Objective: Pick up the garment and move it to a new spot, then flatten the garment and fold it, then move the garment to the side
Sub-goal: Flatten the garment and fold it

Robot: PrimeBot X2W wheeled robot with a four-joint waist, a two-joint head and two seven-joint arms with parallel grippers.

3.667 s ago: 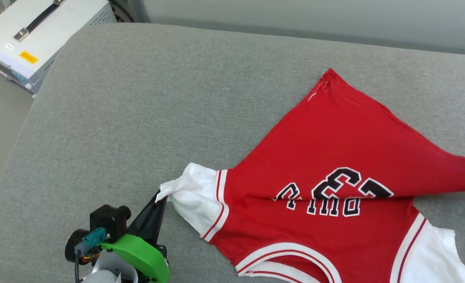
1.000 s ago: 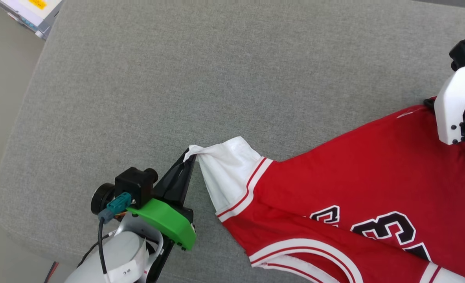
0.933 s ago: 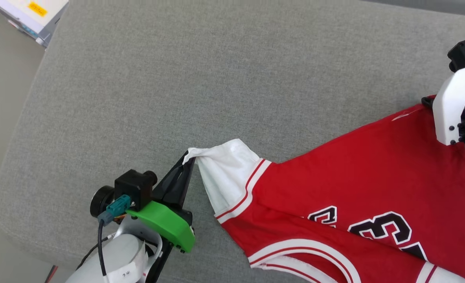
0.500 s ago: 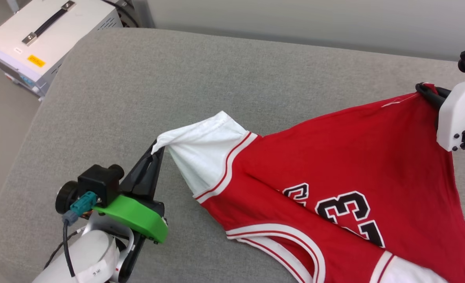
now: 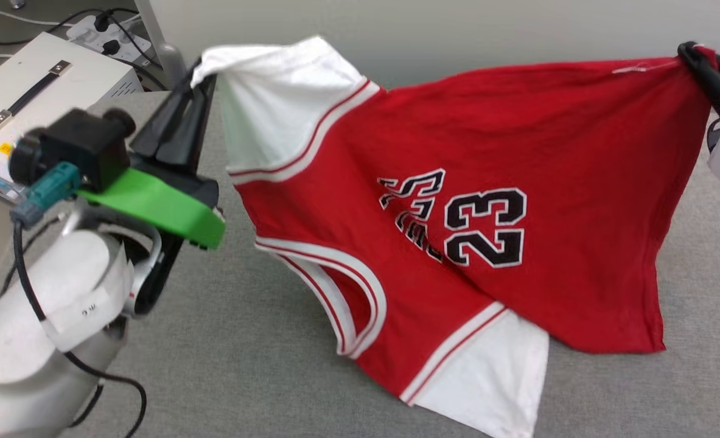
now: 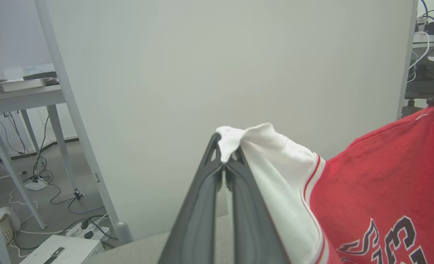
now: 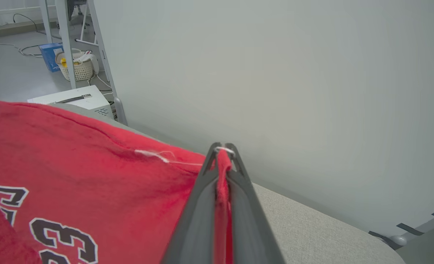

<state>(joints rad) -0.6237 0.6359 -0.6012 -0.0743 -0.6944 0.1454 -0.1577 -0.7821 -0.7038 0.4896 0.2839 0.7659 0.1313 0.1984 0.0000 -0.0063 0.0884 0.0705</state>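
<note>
The garment (image 5: 457, 182), a red jersey with white sleeves and black "23", hangs stretched in the air between my two grippers, its lower part and one white sleeve (image 5: 487, 377) resting on the grey cushion (image 5: 244, 365). My left gripper (image 5: 204, 68) is shut on the tip of the other white sleeve (image 6: 264, 154), seen up close with the left gripper (image 6: 225, 146) pinching the cloth. My right gripper (image 5: 694, 53) is shut on a red hem corner; the right wrist view has the right gripper (image 7: 222, 150) clamped on the garment (image 7: 73, 176) there.
A white equipment case (image 5: 37, 91) with a black handle stands off the cushion's far left corner, beside a power strip and cables. A pale wall (image 5: 426, 30) rises behind the cushion. Bare grey cushion lies at the front left and far right.
Both grippers have risen, lifting the garment off the cushion so it hangs spread between them; half a second ago it lay mostly flat. The head camera has also tilted.
</note>
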